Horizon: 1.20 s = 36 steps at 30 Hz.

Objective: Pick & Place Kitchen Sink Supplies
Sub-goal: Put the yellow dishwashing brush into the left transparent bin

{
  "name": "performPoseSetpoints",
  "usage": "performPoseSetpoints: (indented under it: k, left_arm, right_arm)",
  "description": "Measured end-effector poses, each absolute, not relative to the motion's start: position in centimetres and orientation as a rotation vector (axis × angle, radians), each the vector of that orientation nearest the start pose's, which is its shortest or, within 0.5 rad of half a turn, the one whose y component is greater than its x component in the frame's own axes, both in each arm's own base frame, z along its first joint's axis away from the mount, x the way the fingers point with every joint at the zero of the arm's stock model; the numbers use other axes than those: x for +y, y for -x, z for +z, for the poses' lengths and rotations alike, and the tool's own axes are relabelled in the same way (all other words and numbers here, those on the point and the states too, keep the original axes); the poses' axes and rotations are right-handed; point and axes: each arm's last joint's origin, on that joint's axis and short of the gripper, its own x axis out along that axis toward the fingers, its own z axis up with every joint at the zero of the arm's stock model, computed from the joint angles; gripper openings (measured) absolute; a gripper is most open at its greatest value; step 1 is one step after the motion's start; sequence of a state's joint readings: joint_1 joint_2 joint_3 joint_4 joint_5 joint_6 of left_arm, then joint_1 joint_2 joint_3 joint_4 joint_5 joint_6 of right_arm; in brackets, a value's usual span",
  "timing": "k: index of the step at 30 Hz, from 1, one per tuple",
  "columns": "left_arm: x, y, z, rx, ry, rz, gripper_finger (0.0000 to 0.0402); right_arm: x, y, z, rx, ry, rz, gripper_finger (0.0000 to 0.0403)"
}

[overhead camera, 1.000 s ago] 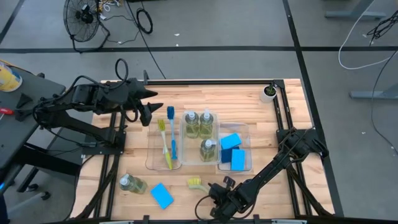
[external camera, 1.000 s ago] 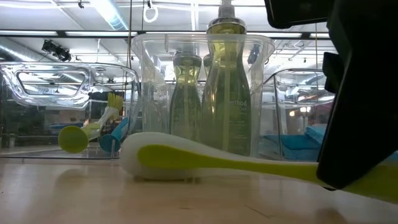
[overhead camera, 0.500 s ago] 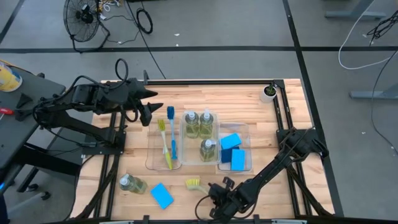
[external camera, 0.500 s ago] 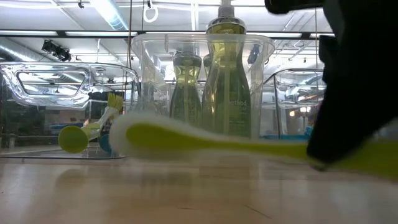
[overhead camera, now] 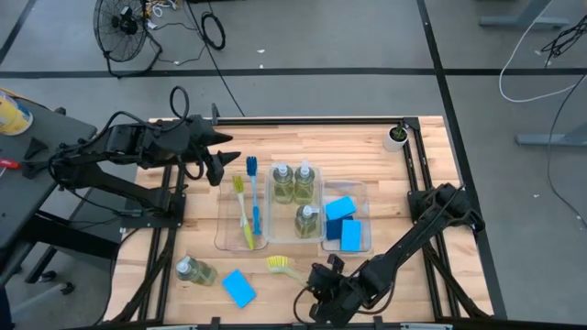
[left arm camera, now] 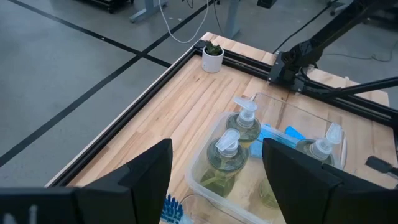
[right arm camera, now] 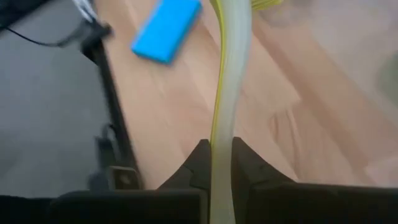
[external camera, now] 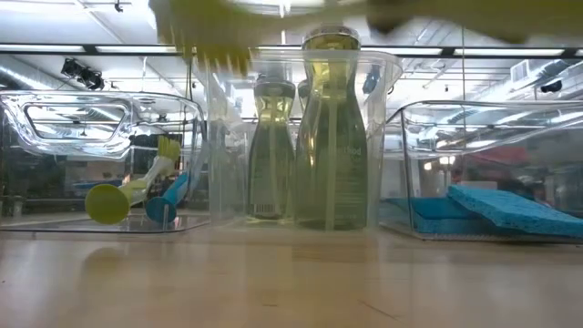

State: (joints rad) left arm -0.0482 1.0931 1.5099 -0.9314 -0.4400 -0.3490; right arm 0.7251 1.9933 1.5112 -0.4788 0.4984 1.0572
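Observation:
A yellow-green dish brush (overhead camera: 281,267) hangs over the table's near edge, with my right gripper (overhead camera: 315,281) shut on its handle. It shows as a blur at the top of the low view (external camera: 214,23). Two more brushes (overhead camera: 246,206) lie in the left clear tray. The middle tray holds three soap bottles (overhead camera: 295,188), and blue sponges (overhead camera: 343,222) lie in the right tray. One bottle (overhead camera: 195,270) and one sponge (overhead camera: 238,288) lie loose on the table at the near left. My left gripper (overhead camera: 220,165) waits open above the far left, holding nothing. My right gripper pinches the brush's pale handle (right arm camera: 224,134) between its two fingers (right arm camera: 198,163), on the half away from the bristle head. The fingers slant down from the near right, and the handle runs on ahead of them. The brush is lifted clear of the table, its head (overhead camera: 276,264) toward the table's left.
A small white cup with a plant (overhead camera: 396,136) stands at the far right corner. Black frame rails (overhead camera: 417,174) run along the table's edges. Bare wood lies between the trays and the near edge and along the far side.
My right gripper has risen and tipped, staying shut on the brush handle. The brush, which lay on the table, is now lifted clear, and its head has shifted a little toward the table's left.

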Motion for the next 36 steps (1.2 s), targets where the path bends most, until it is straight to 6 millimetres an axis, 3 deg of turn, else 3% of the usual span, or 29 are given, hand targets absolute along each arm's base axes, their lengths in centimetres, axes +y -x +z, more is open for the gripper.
performPoseSetpoints:
  k: [8, 17, 24, 36]
  left_arm:
    - [0.2, -18.4, 45.1, 0.37, 0.248, 0.412, 0.0252]
    - [0.0, -18.8, 46.0, 0.288, 0.284, 0.33, 0.0252]
    - [-0.2, -19.1, 46.9, 0.206, 0.303, 0.243, 0.0252]
    - [-0.7, -19.5, 48.0, 0.117, 0.294, 0.063, 0.0257]
  right_arm:
    - [26.3, -31.7, 26.1, 0.573, -0.419, -0.22, 0.0019]
    - [22.3, -31.7, 31.3, 0.381, -0.345, -0.32, 0.0019]
    - [19.1, -32.9, 34.3, 0.227, -0.269, -0.412, 0.0019]
    - [16.6, -34.4, 38.3, -0.012, -0.119, -0.516, 0.0019]
